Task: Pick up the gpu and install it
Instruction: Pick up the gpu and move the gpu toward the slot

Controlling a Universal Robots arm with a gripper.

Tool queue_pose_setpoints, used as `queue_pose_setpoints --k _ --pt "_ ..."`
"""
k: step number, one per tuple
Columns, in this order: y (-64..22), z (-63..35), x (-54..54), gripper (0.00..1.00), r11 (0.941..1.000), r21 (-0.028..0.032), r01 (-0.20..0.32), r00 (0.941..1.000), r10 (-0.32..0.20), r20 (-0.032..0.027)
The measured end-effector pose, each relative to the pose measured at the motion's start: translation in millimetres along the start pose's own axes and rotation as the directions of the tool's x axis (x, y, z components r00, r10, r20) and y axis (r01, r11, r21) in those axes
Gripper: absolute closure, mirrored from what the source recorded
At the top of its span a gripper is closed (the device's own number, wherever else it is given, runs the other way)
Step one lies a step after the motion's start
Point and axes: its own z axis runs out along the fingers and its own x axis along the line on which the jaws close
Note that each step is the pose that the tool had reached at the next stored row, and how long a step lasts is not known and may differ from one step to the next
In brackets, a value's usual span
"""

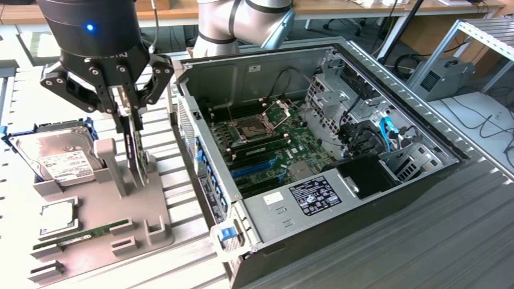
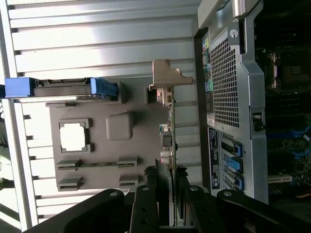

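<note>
Gpu (image 1: 141,164) (image 2: 169,121), a thin flat green circuit-board card with a black cooler on one face and a silver metal end bracket, is seen held on edge, upright, above the grey moulded fixture plate (image 1: 105,211) (image 2: 141,145). It is lifted; its lower edge is clear of the plate. The black gripper (image 1: 131,133) (image 2: 167,187) is positioned directly over the card, and the jaws are clamped on gpu, one on each face, at the end away from the bracket. On the same plate, just beside the card, a silver boxy hard drive with a white label (image 1: 52,158) (image 2: 63,87) is held in a blue carrier. A square silver processor chip (image 1: 58,218) (image 2: 73,136) and a narrow long green memory stick (image 1: 88,233) (image 2: 97,164) are laid in their own recesses, apart from the card. The plate is set on the ribbed grey metal worktop (image 1: 449,241) (image 2: 97,39), just beside the open grey-and-black computer case (image 1: 241,226) (image 2: 228,97), which lies on its side toward the exterior view's right. Inside it the green motherboard (image 1: 301,144) is exposed, with blue expansion slots (image 1: 255,167) seen unoccupied. The silver-grey robot arm (image 1: 233,24) is seen behind the case.
</note>
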Motion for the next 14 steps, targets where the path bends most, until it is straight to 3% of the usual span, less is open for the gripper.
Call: queue_pose_setpoints --k 14 --pt "-0.1 -4.8 -0.1 0.73 1.0000 0.0000 0.000 1.0000 0.000 0.0000"
